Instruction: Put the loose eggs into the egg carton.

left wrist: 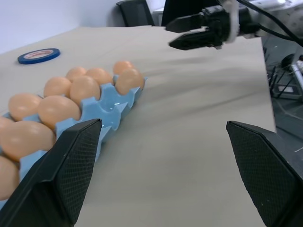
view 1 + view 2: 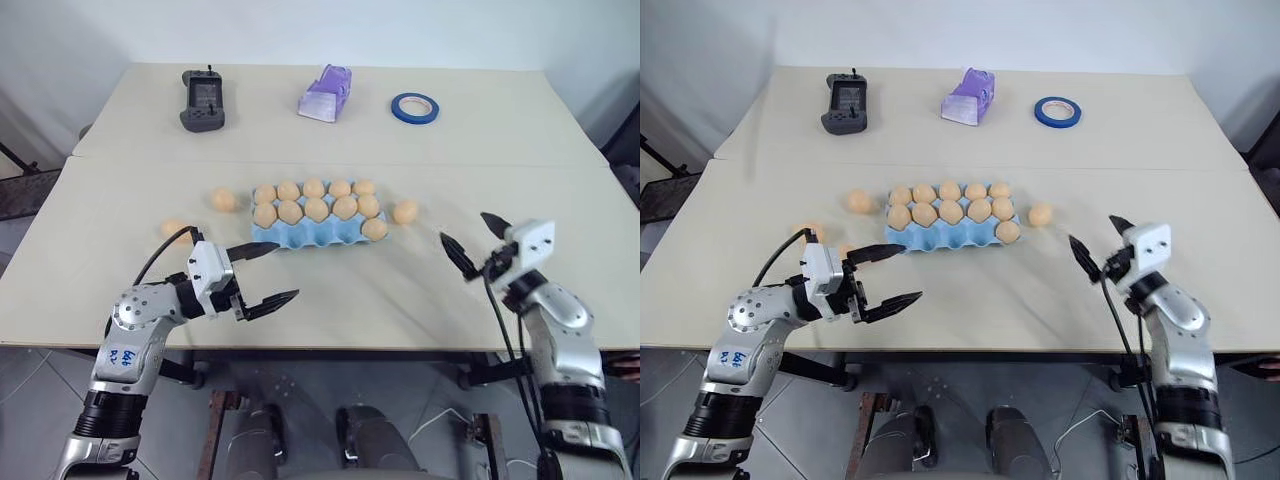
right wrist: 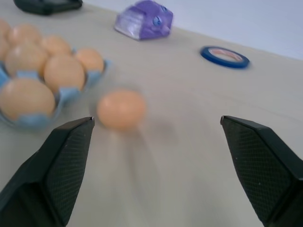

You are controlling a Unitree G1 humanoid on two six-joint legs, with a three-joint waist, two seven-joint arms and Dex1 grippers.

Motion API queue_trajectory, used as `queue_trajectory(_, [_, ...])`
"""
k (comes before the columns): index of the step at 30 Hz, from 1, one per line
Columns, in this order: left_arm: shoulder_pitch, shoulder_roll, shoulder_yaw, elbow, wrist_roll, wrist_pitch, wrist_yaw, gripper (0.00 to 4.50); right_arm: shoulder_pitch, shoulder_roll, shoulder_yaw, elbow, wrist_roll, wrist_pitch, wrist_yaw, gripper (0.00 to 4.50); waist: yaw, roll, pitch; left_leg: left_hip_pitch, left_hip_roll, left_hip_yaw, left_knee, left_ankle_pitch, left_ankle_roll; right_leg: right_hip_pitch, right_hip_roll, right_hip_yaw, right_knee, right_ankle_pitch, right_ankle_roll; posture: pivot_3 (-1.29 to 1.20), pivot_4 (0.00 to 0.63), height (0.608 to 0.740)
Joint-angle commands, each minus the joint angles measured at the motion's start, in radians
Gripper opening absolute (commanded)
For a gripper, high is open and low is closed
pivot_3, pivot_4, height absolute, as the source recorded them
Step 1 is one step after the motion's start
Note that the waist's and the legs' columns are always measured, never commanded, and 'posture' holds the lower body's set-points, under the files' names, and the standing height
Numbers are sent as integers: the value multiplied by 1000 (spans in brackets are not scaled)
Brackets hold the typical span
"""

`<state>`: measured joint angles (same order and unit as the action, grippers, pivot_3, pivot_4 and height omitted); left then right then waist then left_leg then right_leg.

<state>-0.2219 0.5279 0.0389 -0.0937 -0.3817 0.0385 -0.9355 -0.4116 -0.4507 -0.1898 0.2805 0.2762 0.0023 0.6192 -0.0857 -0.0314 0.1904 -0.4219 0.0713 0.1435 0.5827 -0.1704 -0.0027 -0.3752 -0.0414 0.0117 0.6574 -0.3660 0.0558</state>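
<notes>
While both arms hover low over the tabletop [image 2: 330, 290], the scene reads:
Carton [image 2: 315, 236]: pale blue moulded tray, mid-table; near row mostly bare.
Eggs: smooth tan ovals; loose ones left [image 2: 224, 200], far left [image 2: 175, 229], right [image 2: 405, 211] of carton.
Left gripper [image 2: 270, 274]: spread wide, holding nothing.
Right gripper [image 2: 476, 240]: spread wide, holding nothing.
Room: bare surface along the near edge.

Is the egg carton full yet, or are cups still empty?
Not full. The carton holds eleven eggs; four near-row cups are empty, and loose eggs lie on the table beside it.
</notes>
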Motion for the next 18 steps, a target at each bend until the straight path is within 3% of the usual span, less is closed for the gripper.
queue_trajectory(1, [7,7,20,-11,12,-23,18,4500,-107,13,12,60,-8,76,-46,4476,2,0,0,0,0,0,0,0,0,0,0,0,0,0,0,0,150,740])
queue_trajectory(9, [14,-2,12,-36,27,-18,59,4500,-355,64,73,395,-114,78,-143,4476,2,0,0,-1,0,0,-2,0,0,-1,-1,0,-1,0,0,0,150,740])
queue_trajectory(16, [4,-19,1,-47,34,-8,93,4500,-428,97,92,567,-152,34,-145,4476,1,0,0,-1,-1,1,-2,0,0,-1,-1,0,-1,0,0,0,150,740])
queue_trajectory(18, [-1,-25,-3,-46,35,-7,99,4500,-433,99,88,585,-155,9,-151,4084,0,0,0,-1,0,1,-2,0,1,-1,-1,0,-1,0,0,0,150,740])
